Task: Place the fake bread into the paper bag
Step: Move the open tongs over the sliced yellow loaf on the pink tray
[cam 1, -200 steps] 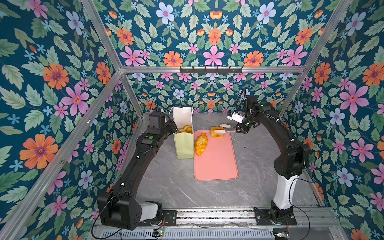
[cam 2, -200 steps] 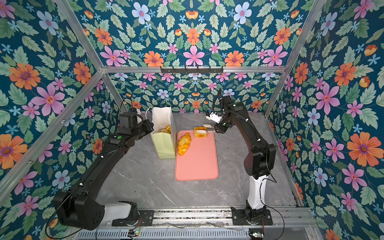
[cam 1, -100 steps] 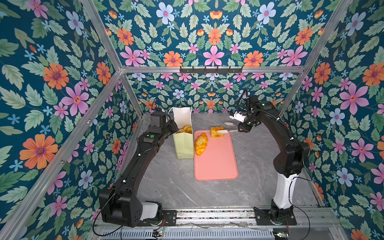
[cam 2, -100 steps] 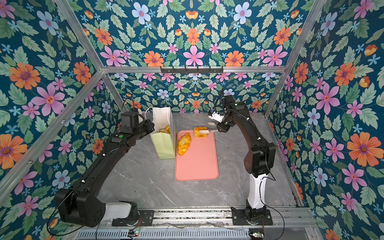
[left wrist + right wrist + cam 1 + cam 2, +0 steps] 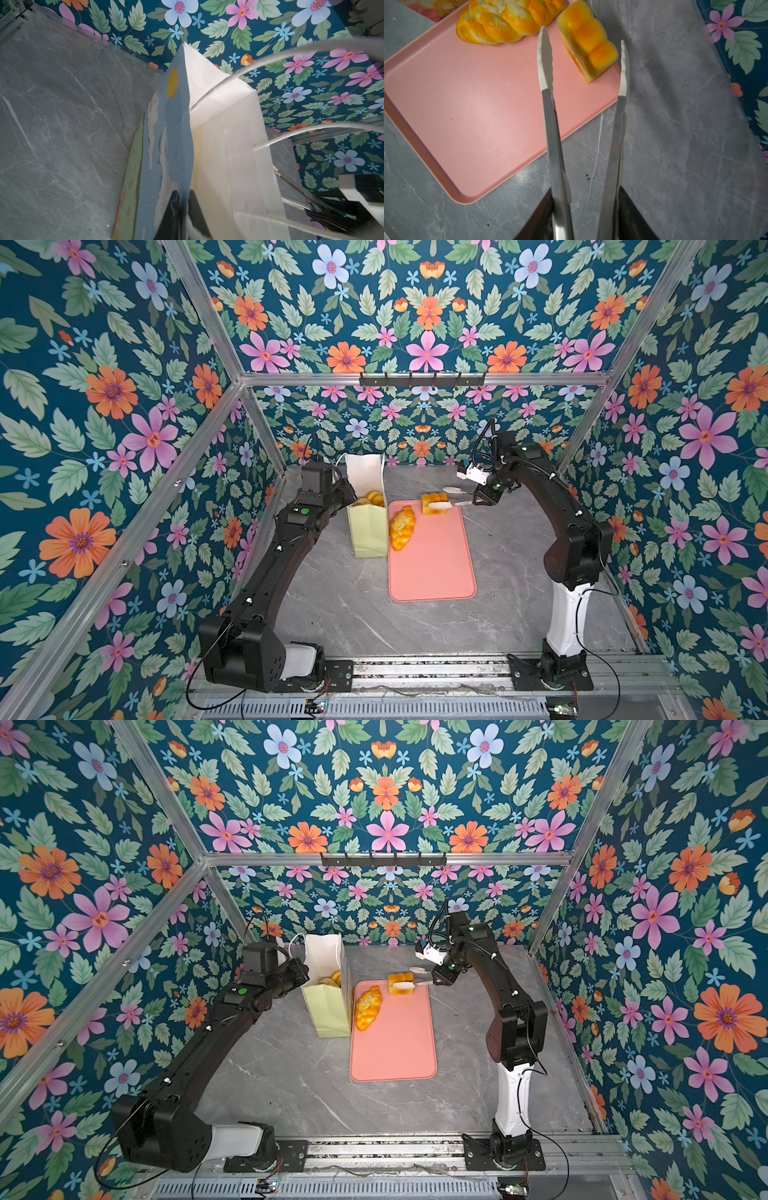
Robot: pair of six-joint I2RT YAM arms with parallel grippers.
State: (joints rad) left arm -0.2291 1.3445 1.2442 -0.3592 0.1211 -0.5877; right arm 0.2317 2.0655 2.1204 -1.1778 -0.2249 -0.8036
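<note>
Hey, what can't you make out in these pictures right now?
- Pastries inside the paper bag: both top views, its walls hide how many.
- Left gripper: both top views, its own arm covers the jaws.
- Braided loaf: right wrist view, the frame edge cuts it off.

Both top views look down from high in front, sharing the tray (image 5: 432, 564); left wrist camera hugs the bag (image 5: 218, 124), right wrist camera hangs close above the tray.

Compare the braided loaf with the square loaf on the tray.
The braided loaf is long and twisted; the square loaf is short and blocky with three humps. The braided loaf lies along the tray edge beside the bag; the square loaf sits at its far corner. The tongs flank the square loaf, not the braided loaf. Both are golden-orange.
</note>
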